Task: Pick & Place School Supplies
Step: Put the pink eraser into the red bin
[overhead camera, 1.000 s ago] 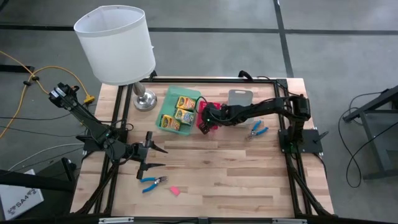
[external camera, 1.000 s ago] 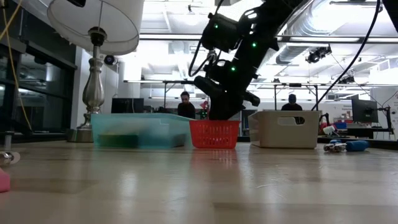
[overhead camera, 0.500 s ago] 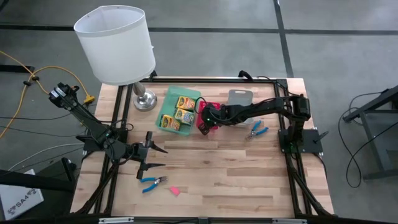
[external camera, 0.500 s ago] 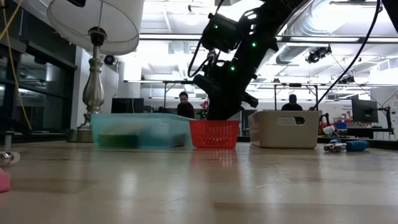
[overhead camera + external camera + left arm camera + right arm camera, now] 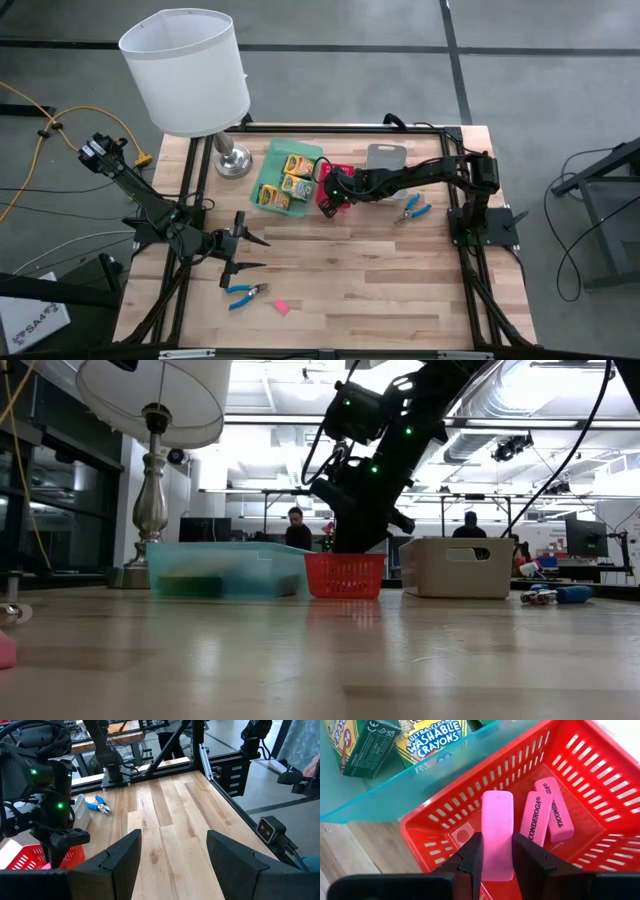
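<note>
My right gripper [image 5: 497,862] hangs over the red basket [image 5: 600,775], shut on a pink eraser [image 5: 497,827]; in the high view it is at the basket [image 5: 335,195]. Two more pink erasers [image 5: 547,815] lie flat on the basket's floor. Three crayon boxes [image 5: 285,180] lie in the green tray [image 5: 262,170]. One blue-handled tool [image 5: 245,293] and a pink eraser [image 5: 281,307] lie near the table's near edge; another tool [image 5: 412,207] lies right of the basket. My left gripper [image 5: 250,253] is open, above the table's left part. My right gripper pinches the pink eraser by its long side faces near one end [image 5: 497,855], one finger [image 5: 472,852] on each side. The fingers come from above and lie along the eraser. The eraser is lifted clear, its free end [image 5: 497,797] pointing down into the red basket.
A white-shaded lamp [image 5: 190,70] stands on the table's far left. A grey bin [image 5: 385,157] sits right of the red basket at the far edge. Bare wood [image 5: 380,280] spreads across the near half. People sit in the room behind [image 5: 297,525].
My right gripper has stayed almost still over the red basket, still shut on the pink eraser.
</note>
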{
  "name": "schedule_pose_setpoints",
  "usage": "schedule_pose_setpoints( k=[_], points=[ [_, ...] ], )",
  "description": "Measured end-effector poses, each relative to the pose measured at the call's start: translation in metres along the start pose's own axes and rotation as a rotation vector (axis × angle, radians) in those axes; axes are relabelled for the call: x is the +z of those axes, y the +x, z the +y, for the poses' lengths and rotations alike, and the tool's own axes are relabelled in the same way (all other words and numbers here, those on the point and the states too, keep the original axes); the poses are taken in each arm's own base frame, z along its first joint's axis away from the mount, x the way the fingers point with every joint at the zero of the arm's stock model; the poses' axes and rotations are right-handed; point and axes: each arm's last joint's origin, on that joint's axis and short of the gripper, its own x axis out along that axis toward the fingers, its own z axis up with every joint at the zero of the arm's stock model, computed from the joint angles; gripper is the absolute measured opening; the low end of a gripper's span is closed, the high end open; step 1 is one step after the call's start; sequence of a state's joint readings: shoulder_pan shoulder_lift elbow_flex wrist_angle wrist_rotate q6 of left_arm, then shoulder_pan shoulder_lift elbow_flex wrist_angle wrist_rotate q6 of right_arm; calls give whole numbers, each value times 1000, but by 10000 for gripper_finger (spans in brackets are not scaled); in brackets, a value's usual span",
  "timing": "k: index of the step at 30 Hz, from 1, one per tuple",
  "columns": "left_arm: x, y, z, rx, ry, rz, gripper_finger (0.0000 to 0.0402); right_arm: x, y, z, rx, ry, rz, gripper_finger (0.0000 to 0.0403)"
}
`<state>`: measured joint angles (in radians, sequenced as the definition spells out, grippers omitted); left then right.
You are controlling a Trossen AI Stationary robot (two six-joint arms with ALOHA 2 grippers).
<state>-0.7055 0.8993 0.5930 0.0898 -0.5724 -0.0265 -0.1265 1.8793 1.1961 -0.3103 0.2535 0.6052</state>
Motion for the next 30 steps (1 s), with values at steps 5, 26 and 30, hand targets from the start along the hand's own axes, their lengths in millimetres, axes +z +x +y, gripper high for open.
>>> schedule_pose_setpoints(
  k=[5, 26, 30],
  points=[
    [0, 0, 0, 0, 0, 0, 218, 0, 0, 0, -2, 0, -2, 103],
    [0, 0, 0, 0, 0, 0, 218, 6, 0, 3, 33, -12, -59, 126],
    [0, 0, 0, 0, 0, 0, 218, 9, 0, 4, 48, -9, -78, 126]
  ],
)
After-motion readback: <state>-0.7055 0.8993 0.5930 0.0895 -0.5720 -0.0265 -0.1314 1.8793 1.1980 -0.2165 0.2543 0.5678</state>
